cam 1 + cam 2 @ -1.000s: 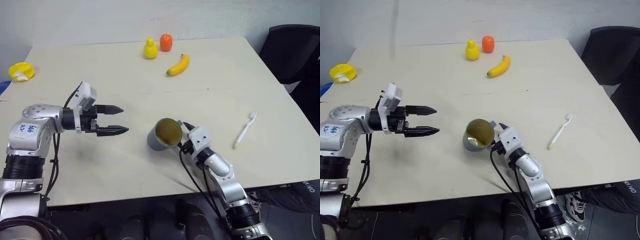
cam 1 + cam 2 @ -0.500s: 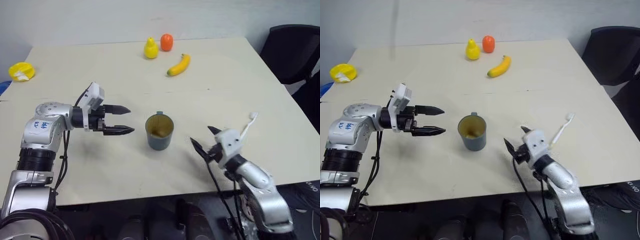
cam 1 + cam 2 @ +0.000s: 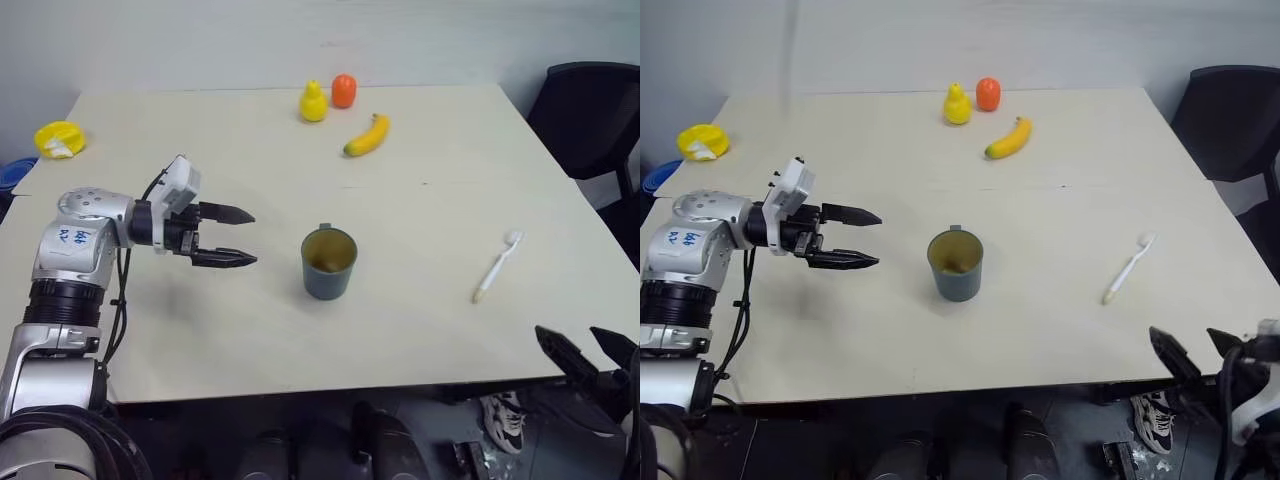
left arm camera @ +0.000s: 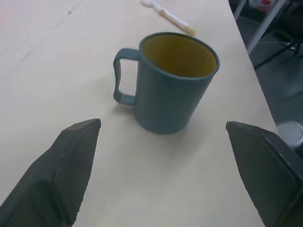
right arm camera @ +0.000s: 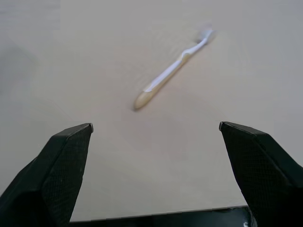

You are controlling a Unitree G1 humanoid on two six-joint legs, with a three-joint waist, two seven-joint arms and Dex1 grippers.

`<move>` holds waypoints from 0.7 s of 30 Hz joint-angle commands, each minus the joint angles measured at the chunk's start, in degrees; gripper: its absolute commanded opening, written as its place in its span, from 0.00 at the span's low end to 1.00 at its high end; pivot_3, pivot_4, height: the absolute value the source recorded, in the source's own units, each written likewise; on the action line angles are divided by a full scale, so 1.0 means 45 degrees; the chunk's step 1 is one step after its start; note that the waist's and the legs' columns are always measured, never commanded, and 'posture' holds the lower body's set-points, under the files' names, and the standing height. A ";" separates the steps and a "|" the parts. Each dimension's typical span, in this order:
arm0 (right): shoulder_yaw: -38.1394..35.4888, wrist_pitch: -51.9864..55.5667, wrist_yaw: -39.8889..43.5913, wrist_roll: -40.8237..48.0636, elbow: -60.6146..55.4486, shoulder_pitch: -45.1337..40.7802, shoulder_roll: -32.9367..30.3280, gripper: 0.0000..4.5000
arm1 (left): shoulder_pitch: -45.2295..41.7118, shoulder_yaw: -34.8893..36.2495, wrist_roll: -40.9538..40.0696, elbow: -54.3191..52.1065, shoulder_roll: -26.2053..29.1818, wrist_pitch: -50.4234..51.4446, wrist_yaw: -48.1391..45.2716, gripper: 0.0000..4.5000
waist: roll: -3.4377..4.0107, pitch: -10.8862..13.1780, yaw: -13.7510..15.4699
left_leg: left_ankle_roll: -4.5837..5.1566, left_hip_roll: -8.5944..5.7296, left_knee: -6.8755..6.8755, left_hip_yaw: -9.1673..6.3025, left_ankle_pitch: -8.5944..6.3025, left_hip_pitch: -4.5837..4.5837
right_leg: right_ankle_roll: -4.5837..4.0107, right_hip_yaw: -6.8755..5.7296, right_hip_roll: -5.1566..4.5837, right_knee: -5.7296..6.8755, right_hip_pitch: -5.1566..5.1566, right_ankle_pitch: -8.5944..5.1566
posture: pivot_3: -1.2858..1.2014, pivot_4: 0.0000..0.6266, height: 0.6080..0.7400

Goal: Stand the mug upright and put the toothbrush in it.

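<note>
You can see the blue mug [image 3: 328, 264] standing up, yellow inside. The white toothbrush [image 3: 496, 266] lies flat. Both the left claw [image 3: 234, 236] and the right claw [image 3: 588, 352] are spread apart, holding nothing.

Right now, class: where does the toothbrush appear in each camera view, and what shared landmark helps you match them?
Left eye view: toothbrush at right, flat on the table.
Right eye view: at right, same pose.
Left wrist view: at the top edge, beyond the mug.
Right wrist view: centre, lying diagonally.
Shared landmark: the table's near edge.
</note>
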 commanded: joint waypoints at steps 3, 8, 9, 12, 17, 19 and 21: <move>0.2807 -0.0458 -0.2977 0.1195 0.2107 -0.3234 -0.1600 0.99 | -0.0335 0.0090 0.0008 -0.0221 -0.0146 -0.0124 -0.0101 1.00 | 0.0000 -0.0001 -0.0081 | -0.0094 -0.0002 -0.0001 -0.0008 0.0022 -0.0004 | 0.0018 0.0039 0.0008 0.0081 -0.0043 0.0012 | 0.52 0.24 1.00; 0.5859 0.0070 -0.3681 -0.0805 0.4774 -0.6617 -0.2211 0.99 | -0.0378 0.0145 0.0011 -0.0453 -0.0242 -0.0044 0.0015 1.00 | 0.0002 -0.0002 -0.0066 | -0.0133 -0.0050 0.0006 0.0064 0.0041 -0.0040 | 0.0018 -0.0001 0.0066 0.0092 -0.0148 0.0013 | 0.52 0.24 1.00; 0.6310 0.0168 -0.3599 -0.1199 0.5383 -0.7160 -0.2202 0.99 | -0.0363 0.0175 0.0001 -0.0506 -0.0243 -0.0022 0.0080 1.00 | 0.0003 -0.0001 -0.0031 | -0.0136 -0.0052 0.0014 0.0076 0.0044 -0.0060 | 0.0020 0.0001 0.0067 0.0097 -0.0190 0.0014 | 0.52 0.24 1.00; 0.7117 0.0384 -0.3439 -0.2431 0.6980 -0.8285 -0.2148 0.99 | -0.0206 0.0250 0.0068 -0.0599 -0.0158 -0.0105 0.0235 1.00 | 0.0003 -0.0001 0.0050 | -0.0118 -0.0075 0.0023 0.0187 0.0040 -0.0086 | 0.0042 0.0007 0.0051 0.0088 -0.0209 0.0026 | 0.52 0.24 1.00; 0.7624 0.0344 -0.2574 -0.3170 0.8749 -1.0085 -0.1073 0.99 | 0.0221 0.0468 -0.0102 -0.1002 0.0084 0.0081 0.0356 1.00 | 0.0002 -0.0001 0.0062 | -0.0087 -0.0060 0.0022 0.0240 0.0027 -0.0076 | 0.0064 0.0020 0.0034 0.0070 -0.0208 0.0039 | 0.52 0.24 1.00; 0.7927 0.0262 -0.2260 -0.3847 0.9278 -1.0684 -0.0745 0.99 | 0.0291 0.0497 -0.0116 -0.1096 0.0081 0.0115 0.0422 1.00 | 0.0003 -0.0001 0.0020 | -0.0087 -0.0049 0.0025 0.0248 0.0027 -0.0071 | 0.0069 0.0024 0.0035 0.0073 -0.0209 0.0041 | 0.52 0.24 1.00; 0.8272 -0.0014 -0.1898 -0.4659 0.9880 -1.1222 -0.0429 0.99 | 0.0341 0.0500 -0.0130 -0.1200 0.0056 0.0171 0.0469 1.00 | 0.0003 -0.0001 -0.0028 | -0.0088 -0.0041 0.0025 0.0253 0.0027 -0.0068 | 0.0071 0.0026 0.0035 0.0076 -0.0210 0.0043 | 0.52 0.24 1.00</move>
